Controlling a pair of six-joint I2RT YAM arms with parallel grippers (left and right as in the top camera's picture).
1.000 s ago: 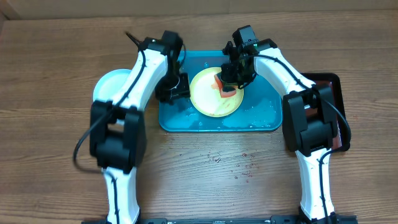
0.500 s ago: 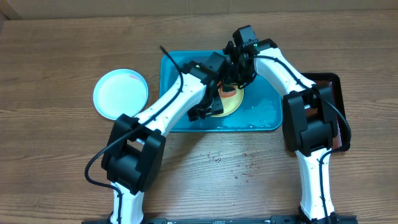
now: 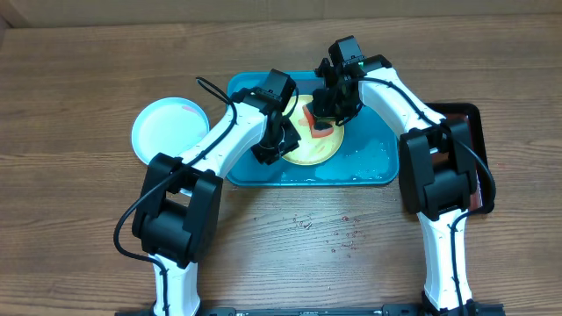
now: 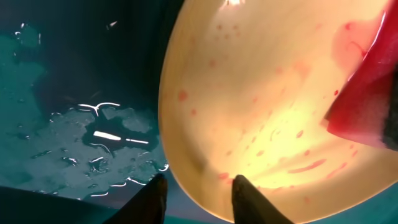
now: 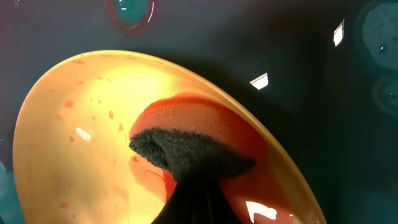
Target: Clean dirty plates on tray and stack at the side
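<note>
A pale yellow-green plate [image 3: 307,145] with red sauce specks lies in the wet turquoise tray [image 3: 369,158]. My right gripper [image 3: 323,112] is shut on a red sponge [image 3: 318,121] with a dark scrub face and presses it onto the plate's far side. The sponge also shows in the right wrist view [image 5: 186,149]. My left gripper [image 3: 270,151] is open. Its fingers straddle the plate's left rim [image 4: 186,155], one over the tray [image 4: 74,74], one over the plate. A light blue-white plate [image 3: 169,132] lies on the table to the left of the tray. I see no third plate.
A dark red, black-rimmed tray [image 3: 465,149] sits at the right, partly under my right arm. Water and suds pool on the tray floor [image 4: 106,124]. Small red specks [image 3: 342,237] dot the wooden table in front of the tray.
My left arm has swung from the tray's left edge in over the plate, then drawn back a little to the plate's left rim. My right gripper and the sponge have stayed put.
</note>
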